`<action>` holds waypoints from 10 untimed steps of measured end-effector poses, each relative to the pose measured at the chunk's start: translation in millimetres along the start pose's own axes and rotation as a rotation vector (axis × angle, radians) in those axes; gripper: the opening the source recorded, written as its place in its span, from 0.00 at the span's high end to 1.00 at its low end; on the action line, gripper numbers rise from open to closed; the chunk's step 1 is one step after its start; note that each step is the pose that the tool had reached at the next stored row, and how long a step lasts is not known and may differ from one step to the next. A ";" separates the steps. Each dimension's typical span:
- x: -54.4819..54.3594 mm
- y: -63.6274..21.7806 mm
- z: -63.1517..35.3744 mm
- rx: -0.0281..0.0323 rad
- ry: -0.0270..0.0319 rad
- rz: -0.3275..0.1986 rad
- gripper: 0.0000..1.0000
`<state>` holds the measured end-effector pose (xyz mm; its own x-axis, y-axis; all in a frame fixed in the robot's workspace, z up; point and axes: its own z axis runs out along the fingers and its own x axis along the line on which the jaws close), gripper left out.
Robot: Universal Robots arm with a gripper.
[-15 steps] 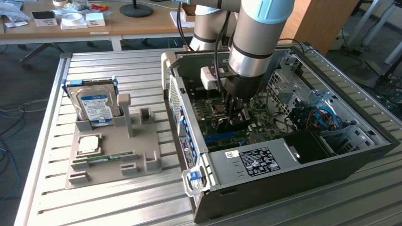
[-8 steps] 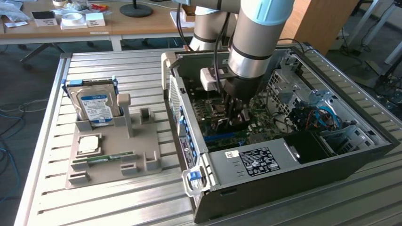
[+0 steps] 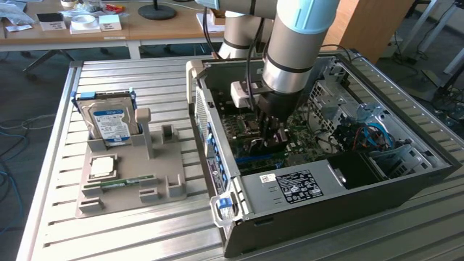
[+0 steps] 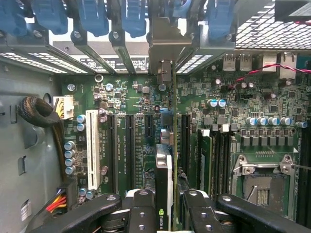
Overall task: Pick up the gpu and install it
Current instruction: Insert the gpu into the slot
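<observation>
The gripper (image 4: 164, 213) grasps the gpu (image 4: 164, 184) edge-on: in the wrist view its two black fingers (image 4: 138, 211) press against either face of the thin card, which runs away from the camera toward the rear wall of the computer case (image 3: 406, 187). So the pick-up is done, judging by the card being off the parts tray (image 3: 127, 204) and clamped in the gripper inside the case.

Taking the motherboard (image 4: 146, 97) as the landmark, the card stands upright above it, lined up lengthwise with the row of long dark expansion slots (image 4: 130, 141). It hangs between the black slots on one side and the memory sockets (image 4: 214, 155) on the other. Its pale metal bracket (image 4: 167, 46) reaches the rear slot openings at the far edge of the motherboard, sitting among the blue retaining clips (image 4: 133, 17). Whether the card's lower edge is already seated in a slot or just above it, I cannot tell, as the card hides its own contact line. I judge the installing step to be under way and not confirmed finished, with the grip not yet released.

In the exterior view the arm (image 3: 297, 43) reaches straight down into the open case over the motherboard. Beyond the case, on the exterior view's left, the parts tray carries the hard drive (image 3: 110, 120) upright, a processor chip (image 3: 101, 166) and a green memory stick (image 3: 119, 184).
</observation>
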<state>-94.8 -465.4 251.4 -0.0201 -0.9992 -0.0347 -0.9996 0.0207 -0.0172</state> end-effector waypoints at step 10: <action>0.1 0.2 3.8 0.0002 -0.0005 0.000 0.73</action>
<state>-95.0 -465.4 247.6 -0.0200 -0.9992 -0.0352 -0.9996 0.0207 -0.0174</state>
